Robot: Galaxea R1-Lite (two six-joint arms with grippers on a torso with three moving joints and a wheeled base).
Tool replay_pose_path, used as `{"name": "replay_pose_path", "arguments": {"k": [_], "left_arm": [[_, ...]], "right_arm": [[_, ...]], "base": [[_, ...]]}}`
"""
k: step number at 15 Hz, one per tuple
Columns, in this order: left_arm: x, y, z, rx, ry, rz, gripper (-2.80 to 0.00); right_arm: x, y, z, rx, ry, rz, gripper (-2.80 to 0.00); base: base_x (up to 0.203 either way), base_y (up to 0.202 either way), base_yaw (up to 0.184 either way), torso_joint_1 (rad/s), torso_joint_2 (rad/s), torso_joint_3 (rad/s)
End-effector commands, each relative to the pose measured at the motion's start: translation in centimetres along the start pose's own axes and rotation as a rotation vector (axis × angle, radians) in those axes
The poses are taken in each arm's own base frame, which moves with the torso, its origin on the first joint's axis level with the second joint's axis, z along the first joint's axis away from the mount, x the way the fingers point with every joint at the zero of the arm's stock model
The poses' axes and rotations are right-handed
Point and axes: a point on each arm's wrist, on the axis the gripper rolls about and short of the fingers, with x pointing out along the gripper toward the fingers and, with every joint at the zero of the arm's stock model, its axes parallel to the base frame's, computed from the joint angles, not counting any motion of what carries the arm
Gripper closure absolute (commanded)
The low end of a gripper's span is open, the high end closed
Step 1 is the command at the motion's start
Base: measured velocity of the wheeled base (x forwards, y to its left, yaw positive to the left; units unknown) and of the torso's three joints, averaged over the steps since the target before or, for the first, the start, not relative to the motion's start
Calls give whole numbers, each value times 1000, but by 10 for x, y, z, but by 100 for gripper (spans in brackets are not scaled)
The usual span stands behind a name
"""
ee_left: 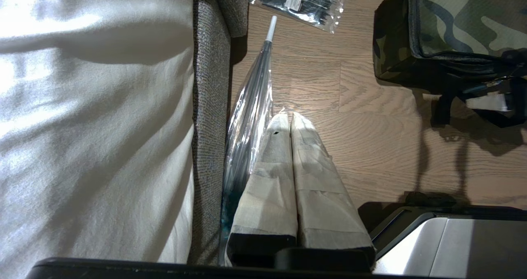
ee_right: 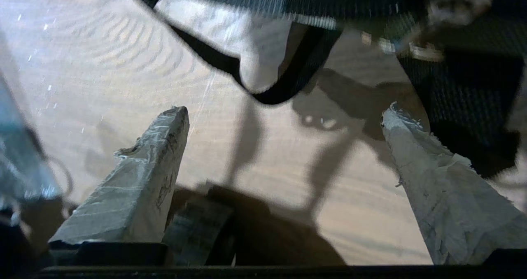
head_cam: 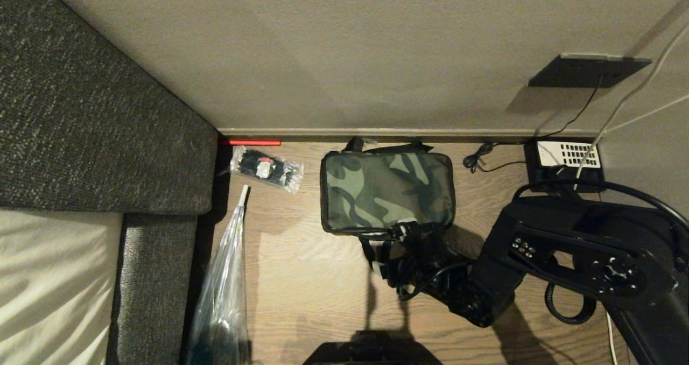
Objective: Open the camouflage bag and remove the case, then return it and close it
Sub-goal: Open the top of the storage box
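Where wood floor (head_cam: 301, 279) meets beige wall (head_cam: 344, 53), closed camouflage bag (head_cam: 386, 191); right end effector (ee_right: 284, 118) spread apart, empty.

Wood-grain floor (head_cam: 301, 279), planks running across. Grey woven sofa (head_cam: 81, 117) along one side, with a pale cream sheet (head_cam: 48, 284) over its lower part. Clear packet of black cable ties (head_cam: 266, 168) lies flat on the floor near the wall, just off the sofa corner. Folded clear-plastic umbrella (head_cam: 223, 279) with white tip (head_cam: 244, 194) lies along the sofa edge, tip toward the packet, not touching it. Short red strip (head_cam: 250, 142) at the baseboard. Black phone with white keys (head_cam: 565, 158) by the wall; thin black cord (head_cam: 484, 160) coiled beside it. Dark wall plate (head_cam: 586, 71) above, cables hanging from it.
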Motion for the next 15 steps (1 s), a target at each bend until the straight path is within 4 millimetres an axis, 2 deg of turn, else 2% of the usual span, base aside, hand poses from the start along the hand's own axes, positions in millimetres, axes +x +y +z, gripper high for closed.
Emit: {"name": "replay_pose_path", "arguments": {"k": [1, 7, 15], "left_arm": [[0, 0, 0, -1, 0, 0, 0], [0, 0, 0, -1, 0, 0, 0], [0, 0, 0, -1, 0, 0, 0]], "right_arm": [[13, -6, -3, 11, -19, -27, -280], [20, -24, 9, 39, -78, -116, -280], [28, -24, 15, 60, -143, -116, -280]], "base": [[0, 0, 0, 0, 0, 0], [0, 0, 0, 0, 0, 0], [0, 0, 0, 0, 0, 0]]}}
